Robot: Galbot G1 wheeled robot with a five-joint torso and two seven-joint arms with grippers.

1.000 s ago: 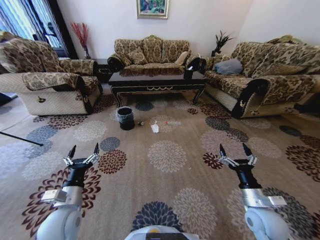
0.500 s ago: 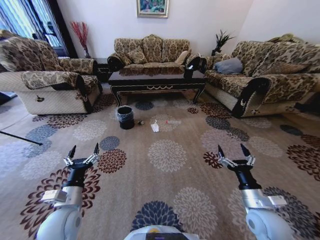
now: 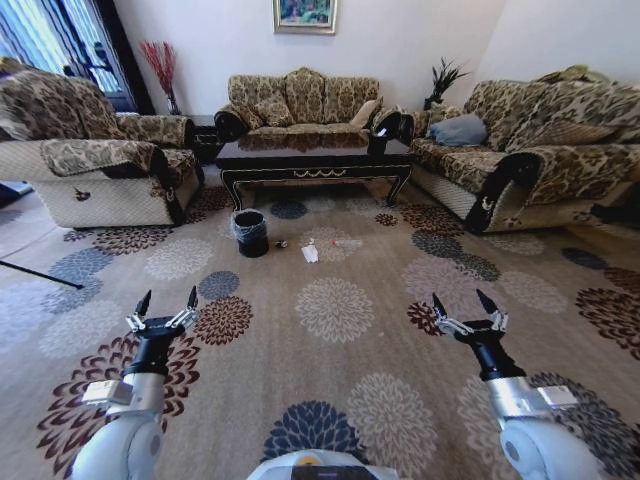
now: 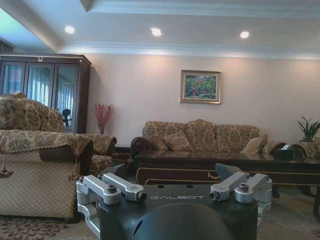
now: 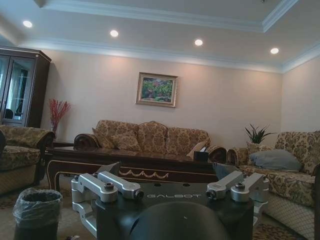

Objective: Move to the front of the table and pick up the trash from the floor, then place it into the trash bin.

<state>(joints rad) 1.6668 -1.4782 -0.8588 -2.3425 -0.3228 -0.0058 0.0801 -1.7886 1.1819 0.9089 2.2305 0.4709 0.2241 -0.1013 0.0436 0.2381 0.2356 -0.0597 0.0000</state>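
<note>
Left hand hovering lower left of frame, fingers spread, grasping nothing. Right hand hovering lower right, likewise released. Trash bin sitting on carpet upper centre, before desk. White paper, bottle lying just right of bin.

From the right wrist I see my right gripper low at six o'clock, its linkage arms spread wide apart. Straight ahead at twelve stands the table, gold scrollwork on its apron, with a patterned sofa behind it and a framed painting on the wall above. At about eight o'clock, the trash bin sits on the floor, bag liner puffed around its rim.
</note>
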